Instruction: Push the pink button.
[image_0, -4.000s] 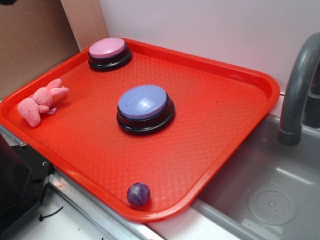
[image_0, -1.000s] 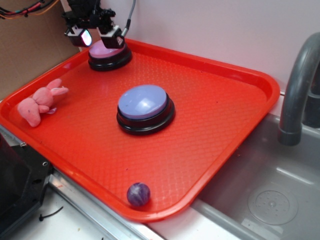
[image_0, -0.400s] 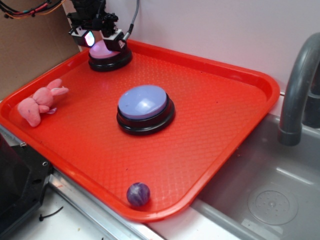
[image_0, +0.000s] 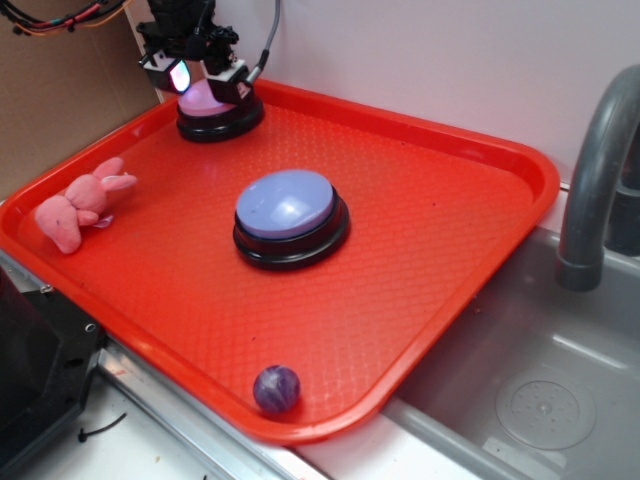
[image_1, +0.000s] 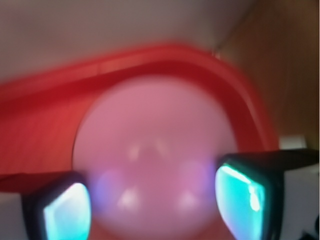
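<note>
The pink button (image_0: 205, 101), a pale pink dome on a black round base, sits in the far left corner of the red tray (image_0: 440, 250). My gripper (image_0: 205, 77) hangs directly over it, partly hiding the dome. The jaws are apart, with nothing held between them. In the wrist view the pink button (image_1: 155, 150) fills the middle, blurred and very close. One finger (image_1: 65, 210) shows at each lower corner, and my gripper (image_1: 155, 205) straddles the dome's near part. Whether the fingers touch the dome I cannot tell.
A larger lavender-blue button (image_0: 290, 215) stands mid-tray. A pink plush bunny (image_0: 82, 203) lies at the tray's left edge, a small purple ball (image_0: 277, 388) near the front rim. A grey sink (image_0: 530, 390) and faucet (image_0: 595, 170) are right. A cardboard wall (image_0: 70, 100) rises behind.
Four seconds ago the gripper was not in view. Over the last second it shifted slightly right and down over the pink button, staying open.
</note>
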